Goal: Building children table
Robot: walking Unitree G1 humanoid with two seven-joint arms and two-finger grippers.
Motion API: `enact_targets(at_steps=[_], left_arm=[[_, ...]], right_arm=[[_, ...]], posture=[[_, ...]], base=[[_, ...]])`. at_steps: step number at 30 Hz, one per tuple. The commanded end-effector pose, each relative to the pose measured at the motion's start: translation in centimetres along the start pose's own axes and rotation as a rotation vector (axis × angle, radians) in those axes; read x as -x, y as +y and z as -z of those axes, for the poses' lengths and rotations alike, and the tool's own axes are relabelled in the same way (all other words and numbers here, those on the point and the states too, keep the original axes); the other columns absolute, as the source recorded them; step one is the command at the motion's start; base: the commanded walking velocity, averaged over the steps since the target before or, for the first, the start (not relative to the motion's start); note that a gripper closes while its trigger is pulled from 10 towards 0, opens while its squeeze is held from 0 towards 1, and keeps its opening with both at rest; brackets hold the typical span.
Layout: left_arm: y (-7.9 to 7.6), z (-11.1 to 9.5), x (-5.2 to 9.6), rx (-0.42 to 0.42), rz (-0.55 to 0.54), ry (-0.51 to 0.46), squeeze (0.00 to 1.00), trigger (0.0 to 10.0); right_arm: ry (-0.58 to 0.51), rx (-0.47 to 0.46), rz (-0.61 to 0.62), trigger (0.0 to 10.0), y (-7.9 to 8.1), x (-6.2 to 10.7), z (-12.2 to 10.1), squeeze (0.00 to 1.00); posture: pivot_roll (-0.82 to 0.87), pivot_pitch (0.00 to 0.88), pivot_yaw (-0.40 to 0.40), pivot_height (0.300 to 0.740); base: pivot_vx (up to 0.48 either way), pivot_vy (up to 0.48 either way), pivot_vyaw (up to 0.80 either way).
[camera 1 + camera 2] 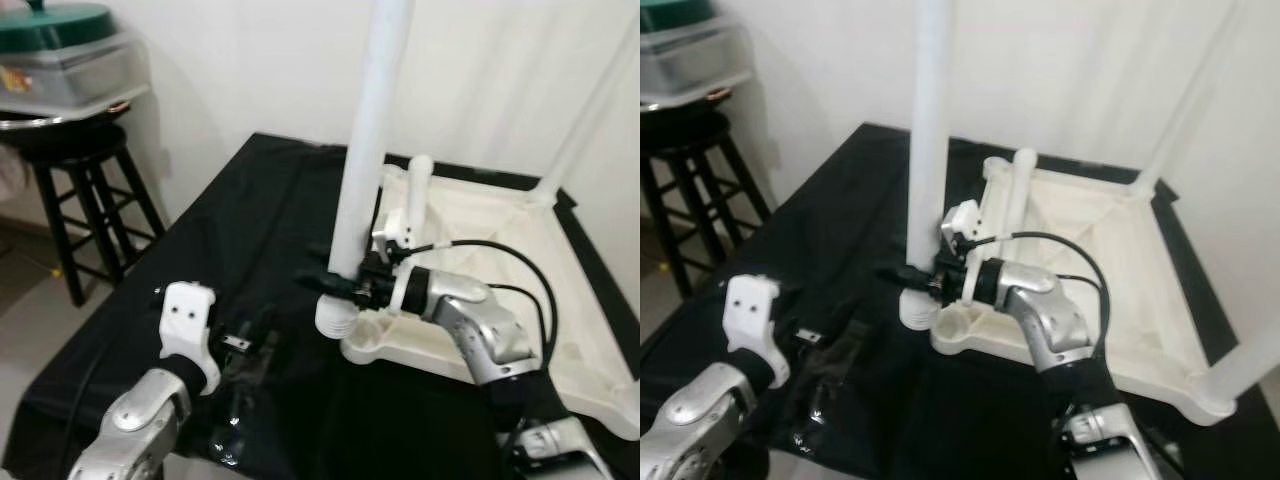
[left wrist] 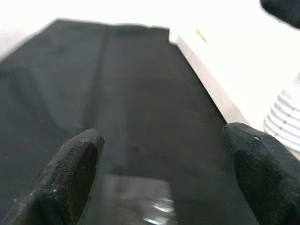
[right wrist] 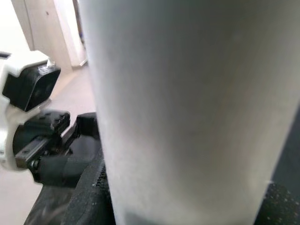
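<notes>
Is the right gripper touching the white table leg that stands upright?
Touching. The left eye view shows the right gripper closed around the white leg; the right wrist view has it between the fingers.

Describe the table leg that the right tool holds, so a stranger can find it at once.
On the black cloth lies an upturned white tabletop. At its near-left corner the right tool grips a white leg, upright. Unlike the mounted corner legs, its ribbed end is just outside the tabletop.

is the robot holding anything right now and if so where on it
Yes. The right gripper holds the upright white table leg near its lower end, just above the threaded tip. The left gripper is open over the black cloth, holding nothing.
</notes>
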State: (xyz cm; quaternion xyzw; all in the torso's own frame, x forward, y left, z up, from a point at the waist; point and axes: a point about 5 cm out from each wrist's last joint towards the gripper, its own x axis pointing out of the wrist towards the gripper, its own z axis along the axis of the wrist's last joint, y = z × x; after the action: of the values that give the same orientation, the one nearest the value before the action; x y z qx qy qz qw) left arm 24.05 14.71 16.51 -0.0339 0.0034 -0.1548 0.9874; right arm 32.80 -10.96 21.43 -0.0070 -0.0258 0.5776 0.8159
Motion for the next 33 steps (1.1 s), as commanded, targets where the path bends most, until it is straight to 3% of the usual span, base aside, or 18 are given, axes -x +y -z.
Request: enact_targets(at_steps=[1, 6, 11, 16, 21, 27, 33], left_arm=[[-0.3, 0.0, 0.5, 0.0, 0.004, 0.011, 0.0, 10.0], [-0.8, -0.5, 1.1, -0.045, 0.021, -0.007, 0.0, 10.0], [-1.1, -0.8, 1.9, -0.047, 0.029, -0.009, 0.0, 10.0], [-1.5, -1.2, 2.4, -0.062, 0.048, -0.016, 0.0, 10.0], [-1.8, -1.5, 3.0, -0.065, 0.061, -0.018, 0.0, 10.0], [-2.0, -1.7, 3.5, -0.063, 0.067, -0.016, 0.0, 10.0], [-2.2, -1.8, 4.0, -0.053, 0.073, -0.01, 0.0, 10.0]], right_arm=[[-0.031, -0.04, -0.071, 10.0, 0.5, -0.3, 0.2, 0.0], [-0.03, -0.065, -0.171, 10.0, 1.0, -0.6, 0.6, 0.0], [0.058, -0.045, -0.243, 10.0, 0.2, 0.0, 1.1, 0.0], [0.121, 0.02, -0.246, 10.0, -0.6, 0.0, 1.7, 0.0], [0.112, 0.04, -0.229, 10.0, -1.2, -0.5, 1.5, 0.0], [0.128, 0.045, -0.292, 10.0, -0.9, -0.5, 1.7, 0.0], [0.168, 0.08, -0.378, 10.0, -0.4, 0.5, 2.7, 0.0]], posture=[[-0.03, 0.187, -0.072, 0.74], [-0.03, 0.21, -0.075, 0.74], [-0.02, 0.245, -0.079, 0.74], [-0.02, 0.273, -0.079, 0.74], [0.0, 0.292, -0.077, 0.74], [0.01, 0.303, -0.079, 0.74], [0.01, 0.317, -0.083, 0.74]], base=[[0.0, 0.0, 0.0], [0.0, 0.0, 0.0], [0.0, 0.0, 0.0], [0.0, 0.0, 0.0], [0.0, 0.0, 0.0], [0.0, 0.0, 0.0], [0.0, 0.0, 0.0]])
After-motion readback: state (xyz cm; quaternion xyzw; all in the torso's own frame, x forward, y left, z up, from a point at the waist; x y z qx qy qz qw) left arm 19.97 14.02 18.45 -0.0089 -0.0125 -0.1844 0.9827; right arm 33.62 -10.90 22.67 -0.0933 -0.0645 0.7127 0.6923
